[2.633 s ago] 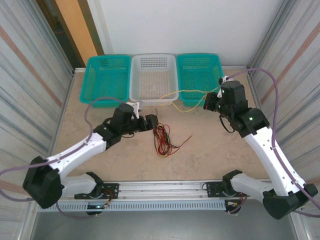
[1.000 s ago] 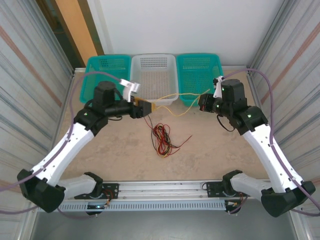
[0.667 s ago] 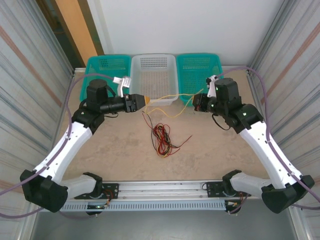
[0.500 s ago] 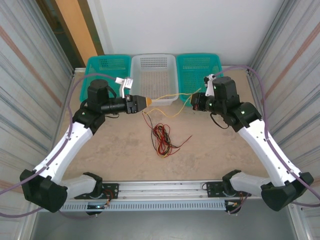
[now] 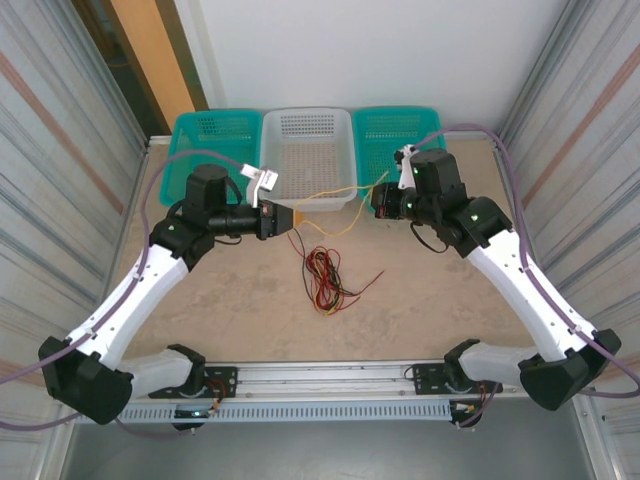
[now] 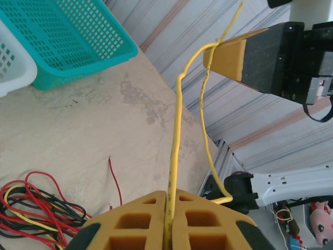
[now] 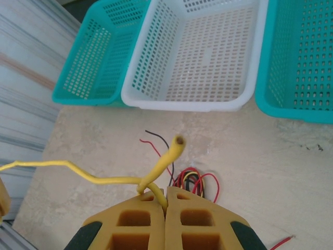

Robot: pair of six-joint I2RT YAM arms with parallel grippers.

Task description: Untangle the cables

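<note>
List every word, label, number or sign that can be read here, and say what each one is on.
Nothing here can be read.
Yellow cable: faint dark marks along it, perhaps print, too small to read.
White tag on the left arm: too blurred to show any writing.

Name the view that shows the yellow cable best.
Left wrist: the yellow cable runs close and sharp from the left fingers up to the right fingers. Top external shows it thin and small; right wrist shows its pinched end.
</note>
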